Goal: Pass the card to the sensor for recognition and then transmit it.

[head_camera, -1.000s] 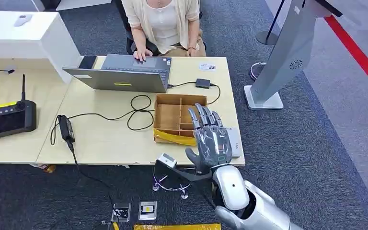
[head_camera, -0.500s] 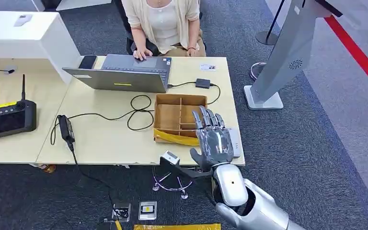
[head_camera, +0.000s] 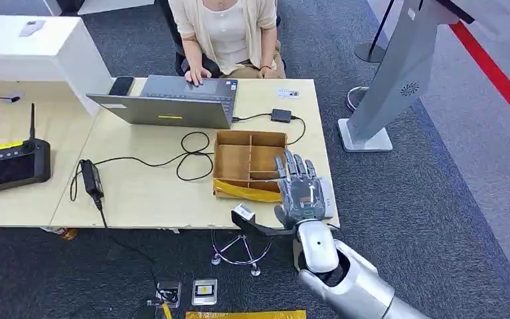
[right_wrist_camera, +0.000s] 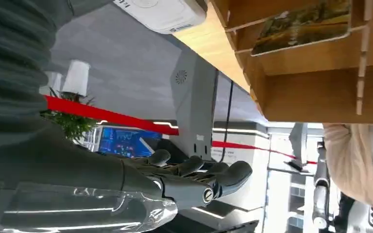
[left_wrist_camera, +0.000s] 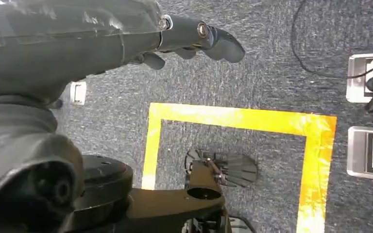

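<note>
- On the pale wooden table (head_camera: 153, 193): a laptop (head_camera: 172, 103), a looped black cable (head_camera: 189, 156) and a partitioned wooden tray (head_camera: 246, 159)
- In one tray compartment, a card (right_wrist_camera: 301, 24) leans, seen in the right wrist view
- Right hand (head_camera: 300, 193) hovers flat at the table's near right corner, fingers spread, holding nothing, over a white sensor (head_camera: 327, 198)
- Left hand (left_wrist_camera: 194, 39) hangs above grey carpet with yellow tape (left_wrist_camera: 238, 119), fingers loosely extended, empty
- A person (head_camera: 226, 33) sits behind the laptop
- A grey kiosk (head_camera: 398, 80) stands right, beside a red floor line (head_camera: 498, 73)
</note>
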